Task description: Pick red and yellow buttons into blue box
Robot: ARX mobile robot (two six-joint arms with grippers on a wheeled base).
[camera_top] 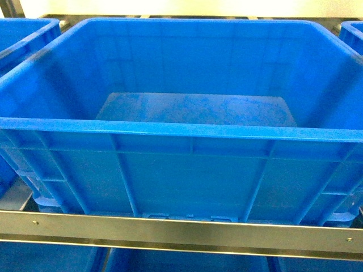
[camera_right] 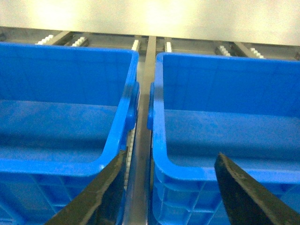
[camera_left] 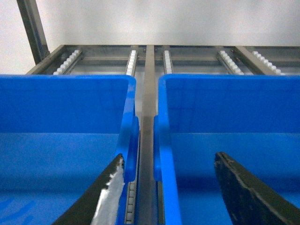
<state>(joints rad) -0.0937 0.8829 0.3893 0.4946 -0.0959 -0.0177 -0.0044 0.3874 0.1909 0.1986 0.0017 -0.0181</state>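
The blue box [camera_top: 187, 141] fills the head view, a deep crate with a thick rim, ribbed front wall and a scuffed bare bottom. The red and yellow buttons are out of view in every frame. Neither gripper shows in the head view. In the left wrist view my left gripper [camera_left: 169, 157] is open with nothing between its fingers, above the gap between two blue crates. In the right wrist view my right gripper [camera_right: 171, 153] is open and empty too, in front of the near rims of two blue crates.
More blue crates stand to the left [camera_top: 22, 34] and right [camera_top: 354, 31] of the box. A metal shelf rail [camera_top: 181, 233] runs along the front, with blue crates below it. Roller tracks [camera_left: 132, 61] and a steel divider [camera_left: 149, 93] run between the crates.
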